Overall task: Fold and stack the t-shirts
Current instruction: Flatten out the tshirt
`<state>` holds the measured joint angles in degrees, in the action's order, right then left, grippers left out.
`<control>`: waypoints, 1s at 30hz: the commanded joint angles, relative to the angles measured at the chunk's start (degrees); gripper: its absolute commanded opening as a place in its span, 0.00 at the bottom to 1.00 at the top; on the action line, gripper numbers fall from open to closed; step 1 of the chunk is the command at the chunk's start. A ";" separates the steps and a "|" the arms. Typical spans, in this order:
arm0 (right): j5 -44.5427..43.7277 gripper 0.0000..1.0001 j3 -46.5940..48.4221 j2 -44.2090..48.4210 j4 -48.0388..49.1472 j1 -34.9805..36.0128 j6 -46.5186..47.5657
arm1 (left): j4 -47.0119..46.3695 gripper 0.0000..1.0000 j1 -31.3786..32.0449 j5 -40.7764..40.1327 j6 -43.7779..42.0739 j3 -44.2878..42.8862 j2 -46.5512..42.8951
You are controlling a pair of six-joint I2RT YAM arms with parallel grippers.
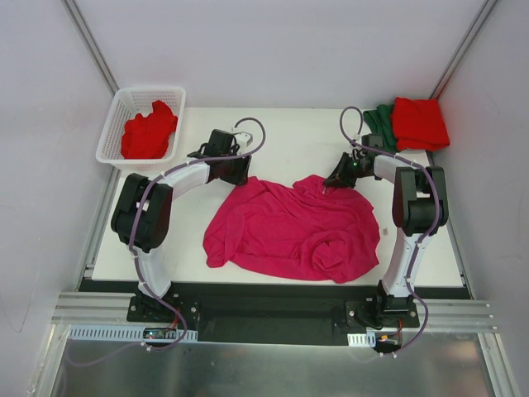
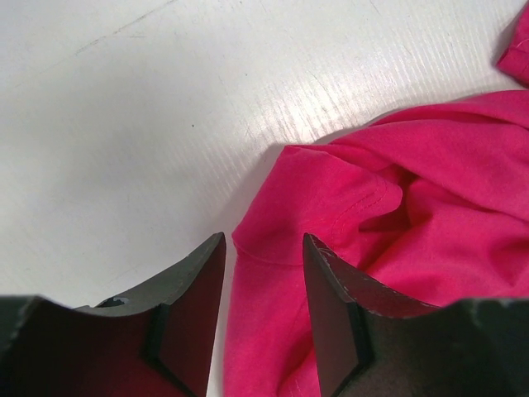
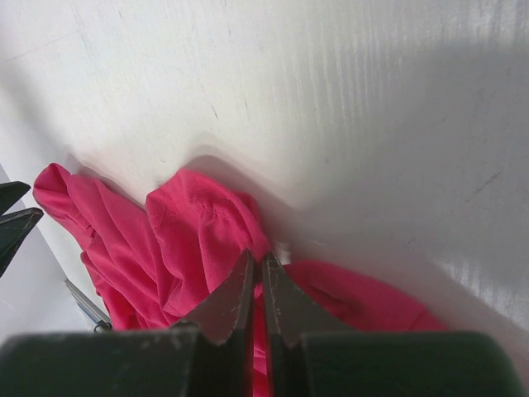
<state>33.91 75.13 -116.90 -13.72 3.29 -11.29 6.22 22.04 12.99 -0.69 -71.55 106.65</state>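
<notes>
So the pink shirt (image 1: 289,231) sits crumpled mid-counter (image 1: 273,136). The right fingers (image 1: 329,184) are clenched on its far edge, probably to pull it flat. The left fingers (image 1: 238,174) hover parted over the other corner, nothing grabbed yet.

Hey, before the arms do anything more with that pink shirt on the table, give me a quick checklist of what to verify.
1. Right pincer gripping the magenta t-shirt at its far edge: ok, shut on cloth.
2. Left pincer gripping it too: not ok, fingers apart over a stitched edge.
3. Shirt lying flat: not ok, crumpled.
4. Finished stack out of the way: ok, folded red t-shirt overlapping the dark green t-shirt in the far right corner.
5. Sleeve or hem under the left pincer: cannot tell.
</notes>
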 commanded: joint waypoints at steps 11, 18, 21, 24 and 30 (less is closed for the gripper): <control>1.60 0.01 1.77 -0.87 0.09 -0.30 0.74 | -1.21 0.42 -0.77 1.16 -0.28 0.71 1.10; 1.60 0.02 1.68 -0.87 0.09 -0.39 0.83 | -1.12 0.40 -0.86 1.24 -0.19 1.15 1.28; 1.68 0.01 1.68 -0.87 0.09 -0.30 0.83 | -1.21 0.38 -0.86 1.68 0.07 1.06 1.54; 1.68 0.01 1.60 -0.87 0.09 -0.39 0.92 | -1.12 0.27 -0.86 1.68 -0.01 1.06 1.54; 1.86 0.01 1.60 -0.96 0.18 -0.30 0.83 | -1.30 0.00 -0.86 1.95 0.42 0.88 1.37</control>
<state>33.93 75.20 -117.78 -13.72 3.25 -11.29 6.22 21.63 13.47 -0.45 -70.57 107.79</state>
